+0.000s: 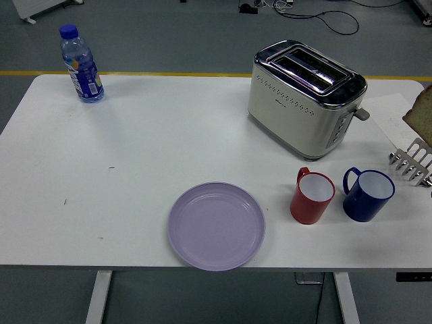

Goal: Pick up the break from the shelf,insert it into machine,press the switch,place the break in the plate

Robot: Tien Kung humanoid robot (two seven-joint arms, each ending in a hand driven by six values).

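Observation:
A slice of bread (421, 110) shows at the right edge, tilted and up off the metal rack (411, 165) that stands below it. What holds the slice lies outside the picture. Neither of my hands shows. The cream and chrome toaster (305, 98) stands at the back right with both slots (309, 71) empty and its side lever (362, 113) up. The lilac plate (216, 226) sits empty near the front edge.
A red mug (312, 197) and a blue mug (368, 194) stand side by side between the toaster and the front edge, left of the rack. A water bottle (81, 64) stands at the back left corner.

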